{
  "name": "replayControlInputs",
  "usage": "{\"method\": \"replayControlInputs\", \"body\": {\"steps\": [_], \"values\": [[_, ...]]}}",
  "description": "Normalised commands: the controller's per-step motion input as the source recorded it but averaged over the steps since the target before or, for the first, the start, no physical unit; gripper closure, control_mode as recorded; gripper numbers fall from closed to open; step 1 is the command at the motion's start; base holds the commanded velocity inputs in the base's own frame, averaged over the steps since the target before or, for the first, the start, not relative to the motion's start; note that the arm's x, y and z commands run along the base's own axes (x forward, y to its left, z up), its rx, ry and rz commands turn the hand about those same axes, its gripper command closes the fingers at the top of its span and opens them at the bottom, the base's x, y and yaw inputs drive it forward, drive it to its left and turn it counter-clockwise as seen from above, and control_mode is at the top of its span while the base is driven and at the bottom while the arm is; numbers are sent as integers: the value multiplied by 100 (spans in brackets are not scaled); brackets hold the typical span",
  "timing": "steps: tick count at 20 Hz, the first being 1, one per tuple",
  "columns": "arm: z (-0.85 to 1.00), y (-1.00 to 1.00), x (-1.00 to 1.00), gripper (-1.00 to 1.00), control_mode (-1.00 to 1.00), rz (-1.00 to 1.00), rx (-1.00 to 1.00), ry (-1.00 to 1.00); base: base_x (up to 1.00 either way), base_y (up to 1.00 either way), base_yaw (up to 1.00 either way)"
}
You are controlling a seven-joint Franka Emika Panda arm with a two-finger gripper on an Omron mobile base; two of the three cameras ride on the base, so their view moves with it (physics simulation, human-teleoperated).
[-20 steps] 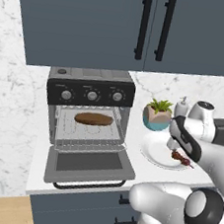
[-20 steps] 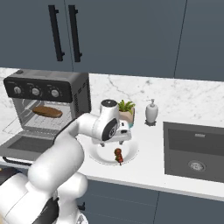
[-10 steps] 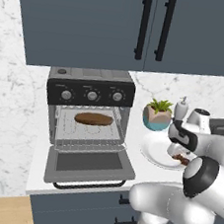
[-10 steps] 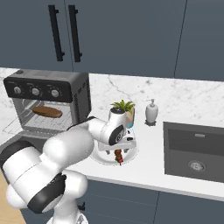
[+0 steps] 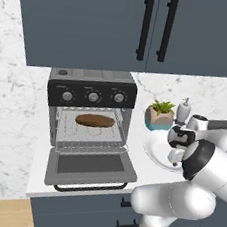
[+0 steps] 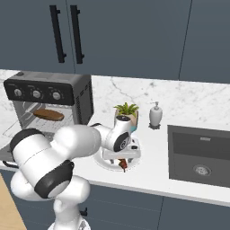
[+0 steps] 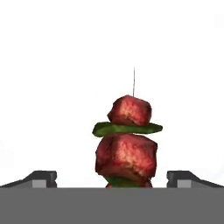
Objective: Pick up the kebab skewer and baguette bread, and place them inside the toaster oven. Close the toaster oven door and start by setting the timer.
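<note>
One kebab skewer is lying on the white plate, right of the toaster oven. The gripper is hovering over it, fingers spread apart, straddling the skewer. One baguette bread is sitting inside the oven, above the one toaster oven door hanging open.

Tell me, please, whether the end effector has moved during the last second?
Yes. The end effector has dropped lower over the plate, closing on the kebab skewer.
</note>
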Motion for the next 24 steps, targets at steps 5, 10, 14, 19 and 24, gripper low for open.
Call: {"method": "replayControlInputs", "body": {"steps": [5,10,14,19,24], "values": [[-11,-5,3,-100,-100,0,2,3,0,0,0],[-3,-2,1,-100,-100,0,0,0,0,0,0],[0,0,0,-100,-100,0,0,0,0,0,0],[0,0,0,100,-100,0,0,0,0,0,0],[0,0,0,100,-100,0,0,0,0,0,0]]}}
